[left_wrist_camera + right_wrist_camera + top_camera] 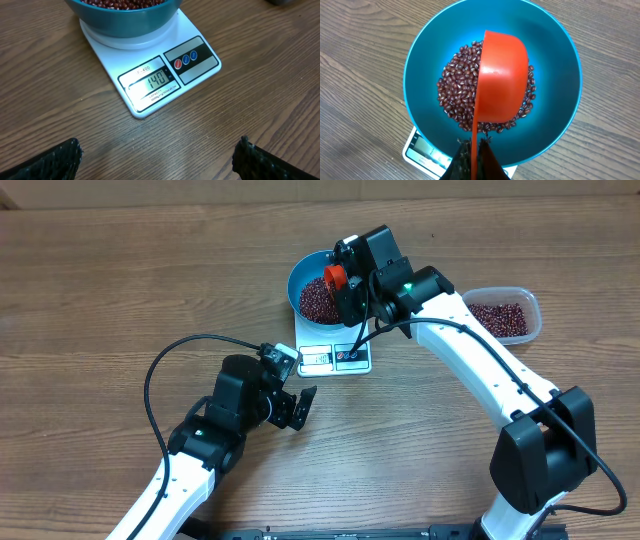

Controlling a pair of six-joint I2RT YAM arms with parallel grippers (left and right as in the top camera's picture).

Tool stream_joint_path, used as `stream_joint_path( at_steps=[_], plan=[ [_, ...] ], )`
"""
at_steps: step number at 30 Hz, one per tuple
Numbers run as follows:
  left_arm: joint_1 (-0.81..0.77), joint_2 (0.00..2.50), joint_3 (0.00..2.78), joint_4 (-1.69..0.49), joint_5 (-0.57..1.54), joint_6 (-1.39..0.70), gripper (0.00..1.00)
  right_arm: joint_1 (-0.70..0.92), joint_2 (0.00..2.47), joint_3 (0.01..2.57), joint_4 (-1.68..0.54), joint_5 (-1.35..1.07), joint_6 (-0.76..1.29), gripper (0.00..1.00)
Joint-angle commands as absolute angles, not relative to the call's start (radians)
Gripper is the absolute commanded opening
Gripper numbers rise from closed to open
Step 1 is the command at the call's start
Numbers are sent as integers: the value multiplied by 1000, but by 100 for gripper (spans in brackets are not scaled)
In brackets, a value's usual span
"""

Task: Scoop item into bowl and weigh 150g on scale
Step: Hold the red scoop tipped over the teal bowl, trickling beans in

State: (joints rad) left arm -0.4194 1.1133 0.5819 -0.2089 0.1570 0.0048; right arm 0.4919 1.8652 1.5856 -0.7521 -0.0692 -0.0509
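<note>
The right fingers point(464, 159) clamp the scoop point(502, 80), tipped over the bowl point(555, 60) to pour beans point(457, 95); the left fingers point(55, 160), apart, face the scale point(150, 80) to read it.

Table point(90, 270): brown wood-grain top, grain running left to right, matte finish, evenly and softly lit.

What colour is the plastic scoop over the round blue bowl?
Orange-red; the rounded plastic scoop shows best in the right wrist view.

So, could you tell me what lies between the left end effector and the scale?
Nothing: only bare table separates the left end effector from the scale, seen in the left wrist view.
</note>
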Motion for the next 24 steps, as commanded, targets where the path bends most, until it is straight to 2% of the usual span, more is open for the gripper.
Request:
stream_joint_path(
  at_steps=[1,24],
  plan=[
    [-425,1118,586,-205,168,-4,100,495,1825,1618,-747,-44,-88,4],
    [-425,1118,586,-205,168,-4,99,495,1825,1618,-751,-27,-114,4]
  ],
)
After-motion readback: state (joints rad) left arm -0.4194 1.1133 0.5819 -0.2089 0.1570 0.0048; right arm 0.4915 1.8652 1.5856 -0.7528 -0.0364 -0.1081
